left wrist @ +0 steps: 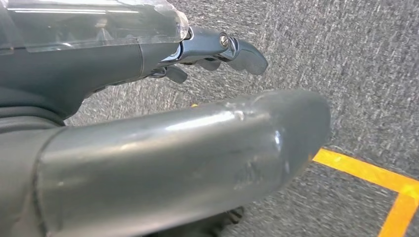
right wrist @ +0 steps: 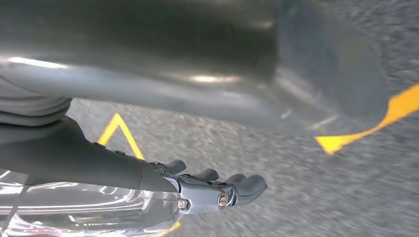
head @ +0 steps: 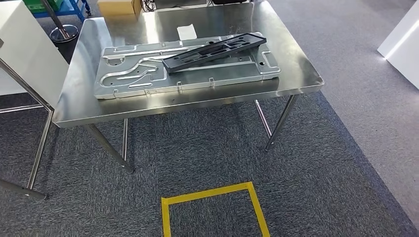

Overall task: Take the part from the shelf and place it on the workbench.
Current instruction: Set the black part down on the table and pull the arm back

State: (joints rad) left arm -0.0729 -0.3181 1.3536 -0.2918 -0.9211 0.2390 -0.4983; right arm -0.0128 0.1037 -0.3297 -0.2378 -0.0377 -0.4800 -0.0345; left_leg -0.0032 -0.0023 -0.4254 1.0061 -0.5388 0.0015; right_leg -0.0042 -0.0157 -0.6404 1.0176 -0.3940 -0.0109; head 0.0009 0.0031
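- The left hand (left wrist: pixel 197 54) hangs over the grey carpet (left wrist: pixel 346 59), its fingers (left wrist: pixel 244 52) stretched out and holding nothing.
- The right hand (right wrist: pixel 207 190) also hangs over the carpet, fingers loose and empty, near the yellow tape (right wrist: pixel 395 111).
- The black part (head: pixel 215 51) lies tilted across the metal plate (head: pixel 148 74) on the counter (head: pixel 296 74).

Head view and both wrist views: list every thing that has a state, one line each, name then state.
black part: lying tilted across the metal plate, not held
metal plate: flat on the workbench
workbench: carrying plate, part and paper
white paper: flat on the workbench behind the plate
left hand: holds nothing, hanging over carpet
right hand: holds nothing, hanging over carpet
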